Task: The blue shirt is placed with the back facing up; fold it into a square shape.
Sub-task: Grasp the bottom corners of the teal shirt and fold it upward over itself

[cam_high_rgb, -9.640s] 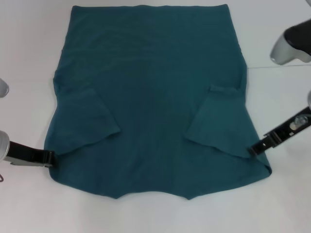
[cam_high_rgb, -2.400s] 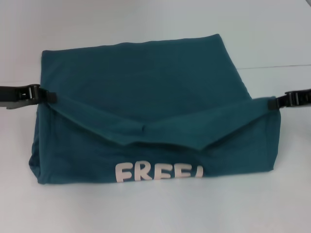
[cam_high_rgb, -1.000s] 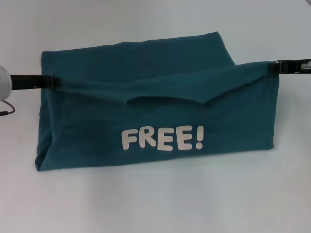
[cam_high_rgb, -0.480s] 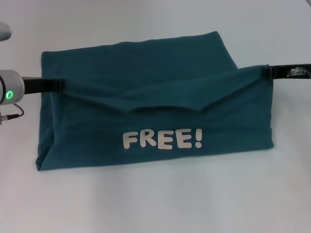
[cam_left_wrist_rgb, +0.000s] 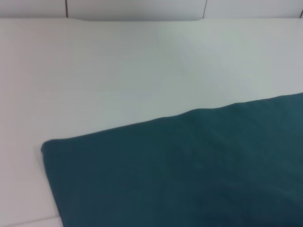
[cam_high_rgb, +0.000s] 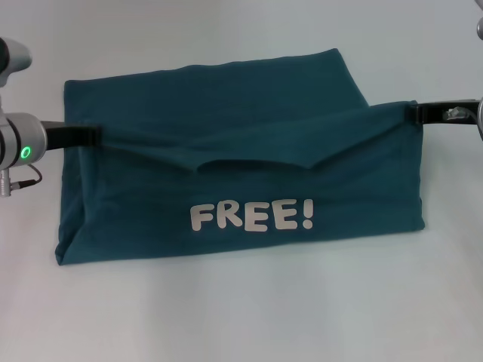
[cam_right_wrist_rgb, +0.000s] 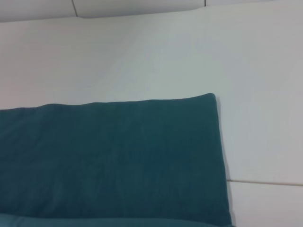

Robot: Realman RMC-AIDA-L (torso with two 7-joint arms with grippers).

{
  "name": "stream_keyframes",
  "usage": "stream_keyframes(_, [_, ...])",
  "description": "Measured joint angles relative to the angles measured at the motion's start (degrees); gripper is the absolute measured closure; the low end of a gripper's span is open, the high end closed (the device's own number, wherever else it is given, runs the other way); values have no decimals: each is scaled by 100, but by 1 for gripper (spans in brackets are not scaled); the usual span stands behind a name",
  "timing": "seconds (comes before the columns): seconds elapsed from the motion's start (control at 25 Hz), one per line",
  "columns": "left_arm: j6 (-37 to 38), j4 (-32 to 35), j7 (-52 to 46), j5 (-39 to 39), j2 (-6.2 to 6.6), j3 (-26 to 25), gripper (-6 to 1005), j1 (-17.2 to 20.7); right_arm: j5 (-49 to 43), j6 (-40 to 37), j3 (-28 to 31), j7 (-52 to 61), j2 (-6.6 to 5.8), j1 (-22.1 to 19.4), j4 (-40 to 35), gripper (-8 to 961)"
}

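- My wrist cameras give me none of the arms' own fingers; both show only a stretch of the blue shirt (cam_left_wrist_rgb: 189,175) lying on the white table (cam_left_wrist_rgb: 142,71), so I have to judge the grips from the head view alone.
- In the head view the left gripper (cam_high_rgb: 92,136) comes in from the left edge as a thin black bar, and its tip disappears right at the shirt's left edge. The fabric covers the fingertips, so I can't read how wide they stand, but the cloth is drawn up to a point there and hangs from it, so I take it as clamped on the shirt.
- The right gripper (cam_high_rgb: 417,113) is the same on the other side: a black bar from the right edge, its tip meeting the raised right corner of the folded layer, pinched on the fabric, fingertips not separable from the cloth.
- Both arms are cut off by the frame edges; on the left I see only a silver wrist section with a green light.
- The shirt sits mid-table, folded into a wide band. The near layer is turned over toward the far side, showing white lettering "FREE!" (cam_high_rgb: 251,216), and its upper edge sags between the two held corners.
- The far part of the shirt lies flat on the table behind that lifted edge.
- Whatever lies under the lifted layer is hidden from me.
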Motion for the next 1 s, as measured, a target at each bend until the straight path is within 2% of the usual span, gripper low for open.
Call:
stream_keyframes(0.28, [-345, -68, 49, 21, -28, 364, 964, 1, -129, 70, -51, 20, -17, 78, 156, 883])
stream_keyframes(0.44, [-669, -52, 37, 22, -104, 355, 963, 52, -110, 233, -26, -4, -1, 89, 221, 881])
stream_keyframes(0.64, [-801, -70, 54, 22, -103, 340, 849, 84, -104, 332, -22, -10, 6, 77, 186, 880])
stream_keyframes(0.72, [-834, -85, 64, 22, -95, 345, 804, 94, -104, 355, -20, -11, 6, 77, 179, 674])
stream_keyframes(0.8, [-845, -114, 107, 22, -83, 363, 758, 96, -103, 370, -34, -12, 5, 81, 178, 591])
stream_keyframes(1.0, [-844, -122, 230, 28, -89, 367, 562, 91, -101, 372, -62, -15, 9, 95, 204, 384])
